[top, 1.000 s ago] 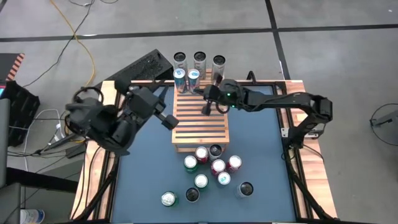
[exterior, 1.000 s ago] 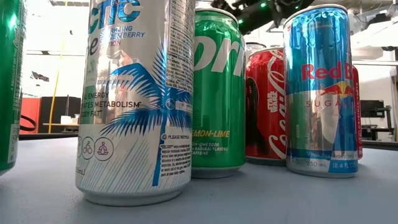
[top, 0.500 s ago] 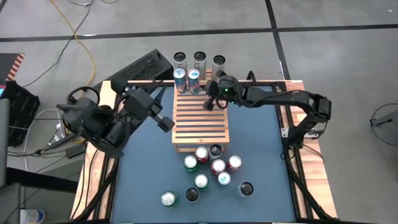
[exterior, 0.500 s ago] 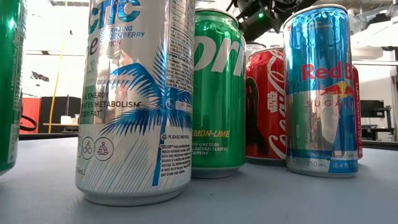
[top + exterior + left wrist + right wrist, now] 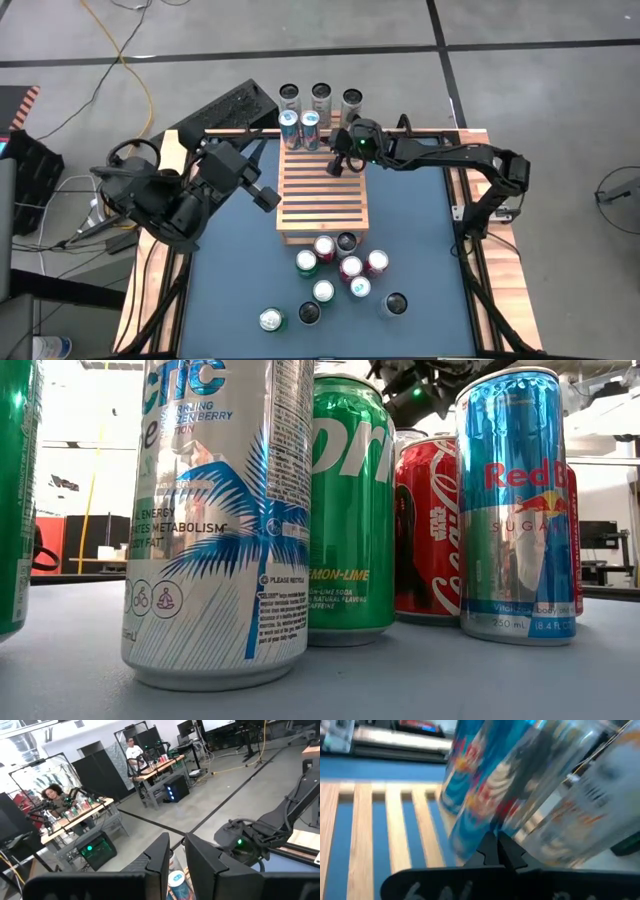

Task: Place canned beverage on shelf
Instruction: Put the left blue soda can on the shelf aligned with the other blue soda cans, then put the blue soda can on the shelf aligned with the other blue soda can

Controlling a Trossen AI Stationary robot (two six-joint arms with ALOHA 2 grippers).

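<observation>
The shelf (image 5: 322, 200), a light wooden slatted rack, lies mid-table. Two blue cans (image 5: 289, 130) (image 5: 311, 128) stand upright near its far edge. My right gripper (image 5: 338, 165) is shut and hovers low over the shelf's far right corner, pointing at them. In the right wrist view its tip (image 5: 495, 845) is at the foot of a blue can (image 5: 485, 775), with a silvery can (image 5: 585, 805) close beside it over the slats (image 5: 365, 830). My left gripper (image 5: 266, 196) is raised by the shelf's left side. Its fingers (image 5: 160, 857) are almost together and hold nothing. My right gripper's shut fingertips (image 5: 492, 840) come nearly level from the table's right side, at the lower side of a blue can (image 5: 470, 820) standing on the shelf. I cannot tell whether they touch it.
Several loose cans (image 5: 340, 270) stand in a cluster on the blue mat near the shelf's front; the low view shows them close up (image 5: 215, 520). Three more cans (image 5: 321, 96) stand on the shelf's far end, behind the blue cans, near a long black box on the floor. People sit at desks (image 5: 55, 800) in the room.
My right gripper has moved across the shelf toward the table's far edge and the blue cans, sinking a little, and has stayed shut. The cans on the shelf stand where they were.
</observation>
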